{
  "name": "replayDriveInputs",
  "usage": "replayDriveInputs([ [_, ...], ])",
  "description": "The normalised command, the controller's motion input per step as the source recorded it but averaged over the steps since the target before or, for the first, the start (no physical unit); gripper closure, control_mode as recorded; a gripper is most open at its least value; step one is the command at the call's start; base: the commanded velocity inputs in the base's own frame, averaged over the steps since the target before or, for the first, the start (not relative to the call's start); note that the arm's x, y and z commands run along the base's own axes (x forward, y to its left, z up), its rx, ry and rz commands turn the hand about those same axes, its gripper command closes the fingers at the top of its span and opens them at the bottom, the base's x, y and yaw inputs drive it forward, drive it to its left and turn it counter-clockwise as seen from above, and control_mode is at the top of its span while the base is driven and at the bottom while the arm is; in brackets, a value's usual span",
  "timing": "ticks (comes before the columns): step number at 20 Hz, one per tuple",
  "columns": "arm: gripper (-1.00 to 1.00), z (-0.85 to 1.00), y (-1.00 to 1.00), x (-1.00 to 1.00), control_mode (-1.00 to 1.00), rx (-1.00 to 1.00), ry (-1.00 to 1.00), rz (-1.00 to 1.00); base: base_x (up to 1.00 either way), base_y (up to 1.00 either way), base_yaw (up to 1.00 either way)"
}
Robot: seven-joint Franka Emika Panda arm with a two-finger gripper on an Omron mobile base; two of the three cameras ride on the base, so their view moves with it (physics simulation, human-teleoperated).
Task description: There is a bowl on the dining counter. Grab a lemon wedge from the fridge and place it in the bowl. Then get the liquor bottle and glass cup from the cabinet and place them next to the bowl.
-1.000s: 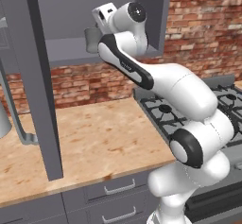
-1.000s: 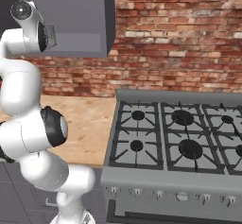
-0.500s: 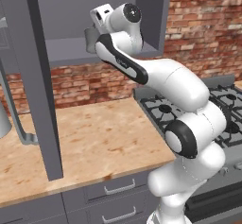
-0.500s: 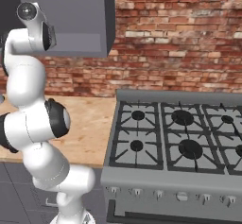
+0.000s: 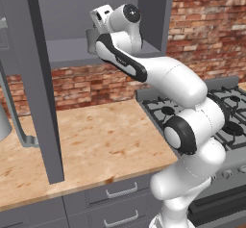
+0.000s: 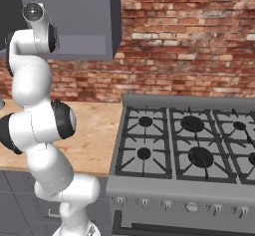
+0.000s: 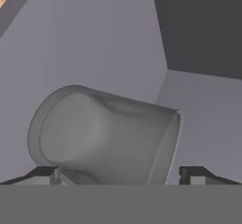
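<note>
The glass cup (image 7: 104,135) is clear and grey-tinted, and it lies tilted across the hand view, close to the camera, on the grey floor of the open wall cabinet (image 5: 72,58). My gripper (image 7: 120,173) is open, with one dark fingertip (image 7: 45,173) on each side of the cup's near end. In the left base view the gripper (image 5: 90,43) reaches up into the cabinet at shelf height. The bowl, the lemon wedge and the liquor bottle are out of view.
The open cabinet door (image 5: 43,87) stands edge-on to the left of the arm, above the wooden counter (image 5: 96,140). A gas stove (image 6: 189,145) lies to the right. Behind them runs a brick wall (image 6: 189,41). A grey metal fixture (image 5: 17,121) stands at the far left.
The arm's elbow and upper links have swung and straightened, while the hand has stayed at the cabinet shelf. Nothing else has moved.
</note>
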Motion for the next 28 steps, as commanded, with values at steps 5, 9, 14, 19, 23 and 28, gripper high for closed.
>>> replayDriveInputs([
  [5, -1.0, -0.15, 0.05, 0.0, -1.0, 0.0, 0.0, 0.06, 0.0, 0.0, 0.0],
  [9, -1.0, -0.18, 0.06, 0.0, -1.0, 0.0, 0.0, 0.07, 0.0, 0.0, 0.0],
  [14, -1.0, -0.21, 0.06, 0.02, -1.0, 0.0, 0.06, 0.05, 0.0, 0.0, 0.0],
  [19, -1.0, -0.23, 0.05, 0.07, -1.0, 0.0, 0.11, 0.04, 0.0, 0.0, 0.0],
  [23, 1.0, -0.22, 0.07, 0.03, -1.0, 0.0, 0.11, 0.04, 0.0, 0.0, 0.0],
  [28, 1.0, -0.12, 0.02, 0.0, -1.0, 0.0, 0.06, 0.01, 0.0, 0.0, 0.0],
])
